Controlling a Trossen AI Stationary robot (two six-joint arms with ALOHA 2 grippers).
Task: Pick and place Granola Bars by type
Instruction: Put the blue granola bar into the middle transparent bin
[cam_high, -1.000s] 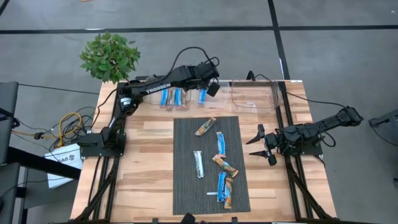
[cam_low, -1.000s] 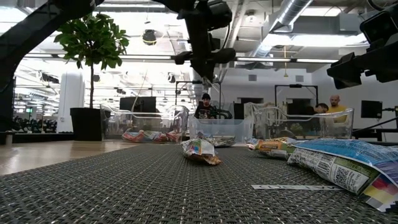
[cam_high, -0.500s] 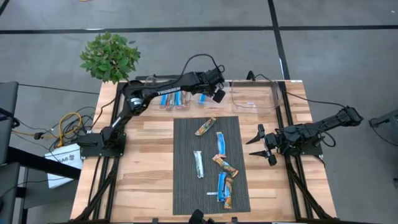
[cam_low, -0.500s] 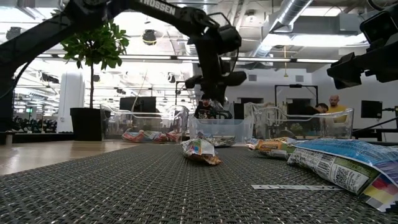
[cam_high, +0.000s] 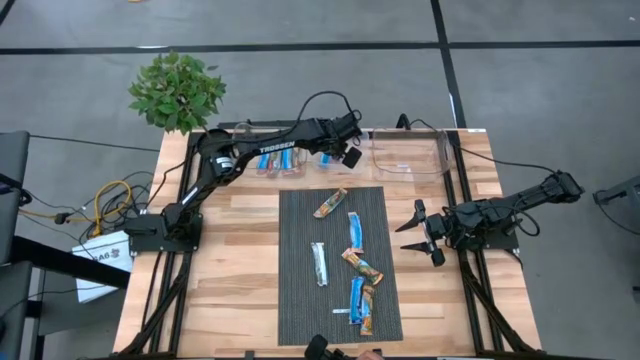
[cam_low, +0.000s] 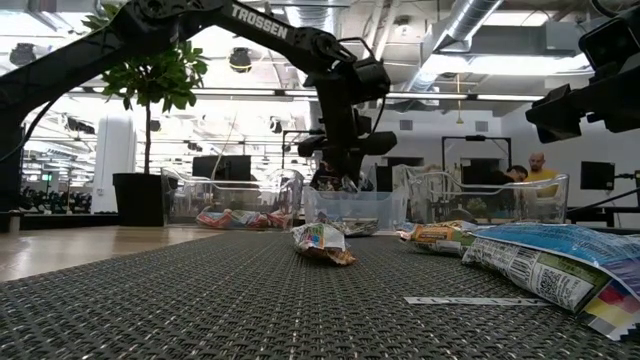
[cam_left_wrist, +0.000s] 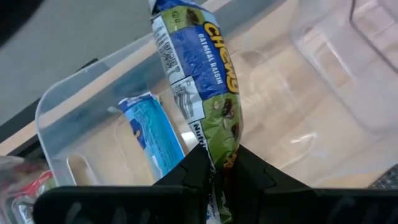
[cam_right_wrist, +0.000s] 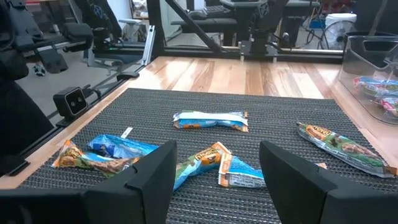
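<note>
Lowered since before, left end effector (cam_left_wrist: 214, 171) pinches a bar (cam_left_wrist: 202, 74), seemingly over a bin (cam_left_wrist: 81, 99).

The left pincer (cam_left_wrist: 214, 167) pinches one end of a blue-and-green "Chewy" granola bar (cam_left_wrist: 200, 81), which stands up from its dark fingers (cam_left_wrist: 186, 174). Behind it a light-blue wrapped bar (cam_left_wrist: 151, 134) lies inside a clear plastic bin (cam_left_wrist: 68, 106) on the wooden worktop (cam_left_wrist: 292, 124).

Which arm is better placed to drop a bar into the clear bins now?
The left: its gripper already holds a blue and green wrapped bar over a clear plastic bin. The right gripper waits open beside the mat.
</note>
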